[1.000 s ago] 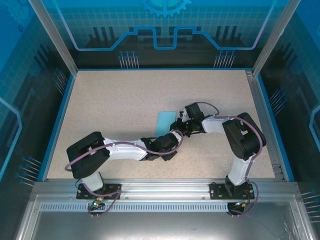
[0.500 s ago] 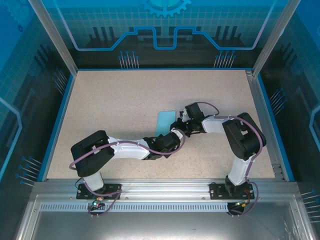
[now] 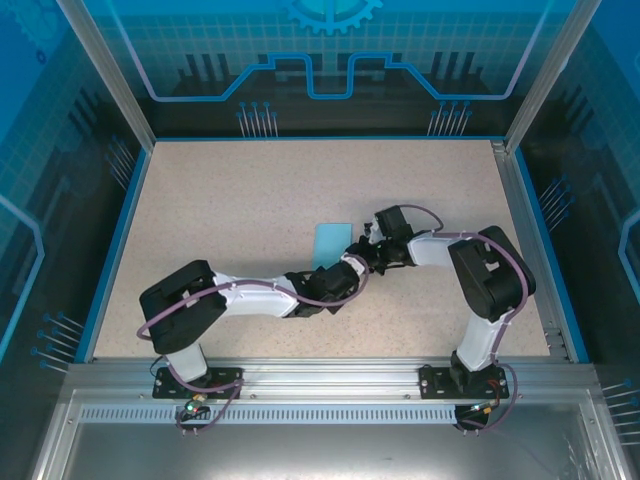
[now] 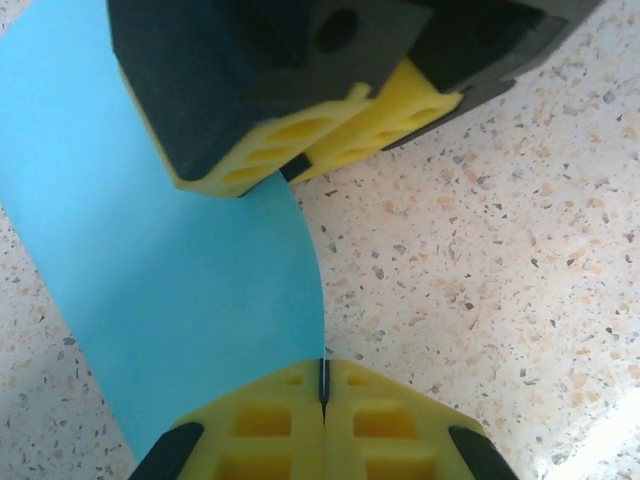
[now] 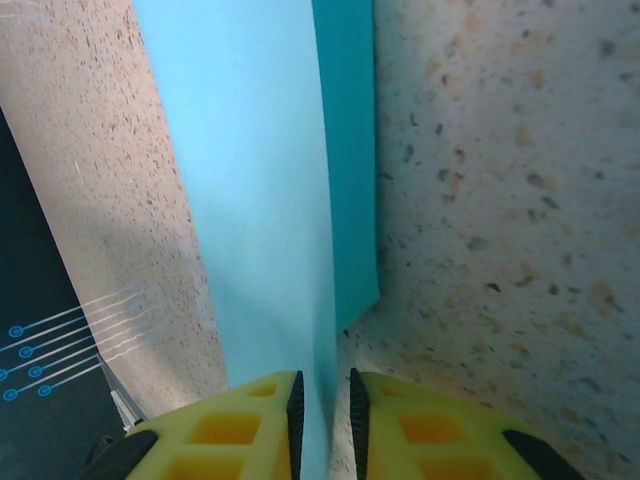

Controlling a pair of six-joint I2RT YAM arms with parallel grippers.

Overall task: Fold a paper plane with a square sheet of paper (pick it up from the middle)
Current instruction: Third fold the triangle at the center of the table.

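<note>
The square sheet of paper lies on the speckled table as a narrow light-blue strip, one layer doubled over another. In the left wrist view my left gripper is shut on the near edge of the sheet, which curves up off the table. The right gripper's yellow fingers stand at the far end of that same edge. In the right wrist view my right gripper has its jaws slightly apart, with the raised sheet between them against the left pad. From above, both grippers meet at the sheet's right side.
A blue rim borders the table, with aluminium posts at the back corners and a metal rail at the near edge. Bare tabletop lies to the left and behind the sheet.
My left gripper has reached to the sheet's edge and shut on it. The right gripper's jaws have parted a little around the paper.
</note>
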